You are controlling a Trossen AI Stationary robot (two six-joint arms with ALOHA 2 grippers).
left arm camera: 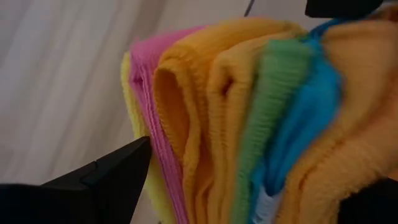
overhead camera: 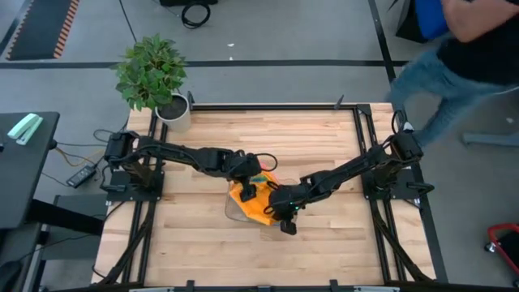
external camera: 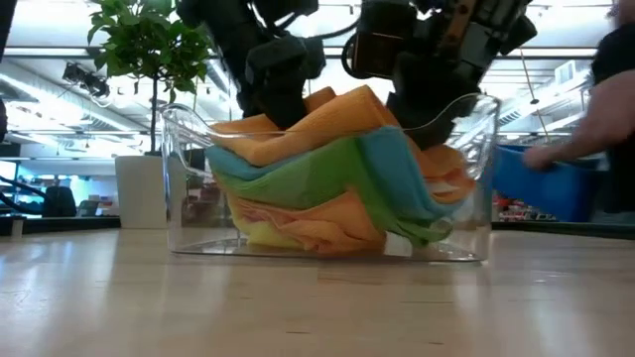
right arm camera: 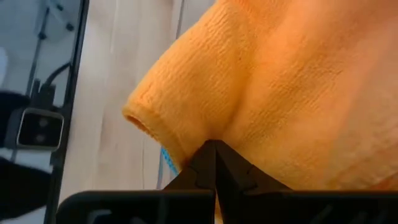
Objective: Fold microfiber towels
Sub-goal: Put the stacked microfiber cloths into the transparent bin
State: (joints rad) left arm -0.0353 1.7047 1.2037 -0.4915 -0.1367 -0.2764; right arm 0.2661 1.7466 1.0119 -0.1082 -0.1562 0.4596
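A clear plastic bin [overhead camera: 231, 212] near the table's middle holds a heap of microfiber towels [external camera: 337, 178]: orange on top, then green, blue, pink and yellow. My left gripper [overhead camera: 249, 193] hangs open over the heap; in the left wrist view its fingers [left arm camera: 124, 174] stand on either side of the bunched towel edges [left arm camera: 249, 112], and I cannot tell whether they touch. My right gripper [overhead camera: 285, 221] is at the bin's near right side, shut on the top orange towel [right arm camera: 280, 81]. My right gripper has its closed fingertips at a crease [right arm camera: 233, 127] in the orange towel, close to a folded edge [right arm camera: 146, 118]. It comes slanting down from the table's right side. The fingers hide how many layers are pinched. The rest of the towel lies on the heap.
A potted plant [overhead camera: 154, 77] stands at the table's far left corner. A person [overhead camera: 454, 49] moves beyond the far right corner. Bare wood lies in front of the bin [external camera: 317, 297] and to both its sides.
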